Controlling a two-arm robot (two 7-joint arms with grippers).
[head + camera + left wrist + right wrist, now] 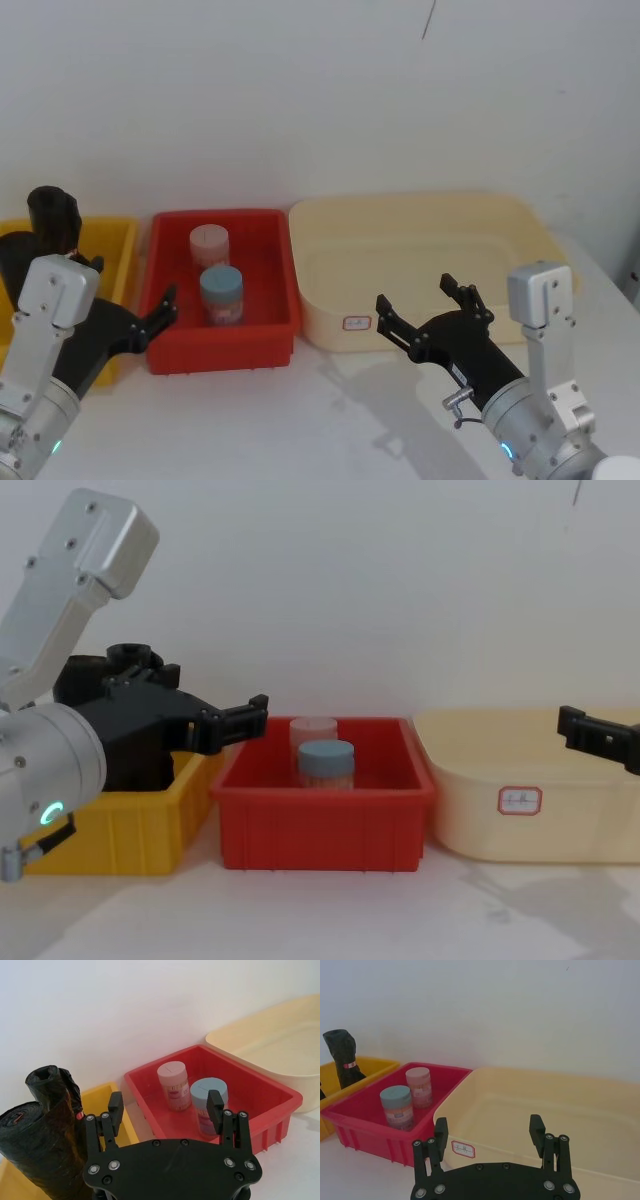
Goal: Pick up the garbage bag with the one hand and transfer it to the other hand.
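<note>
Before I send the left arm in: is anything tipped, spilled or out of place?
Nothing stands out. The plain black roll and the red-marked roll stand on end in the yellow bin. The pink-lidded jar and blue-lidded jar sit upright in the red bin. The left gripper and right gripper are open, holding nothing.

The garbage bag (35,1150) is shiny, wrinkled black plastic. The red bin (277,1117) is smooth, glossy plastic; the cream tub (235,1035) beside the red bin is smooth, duller plastic.
</note>
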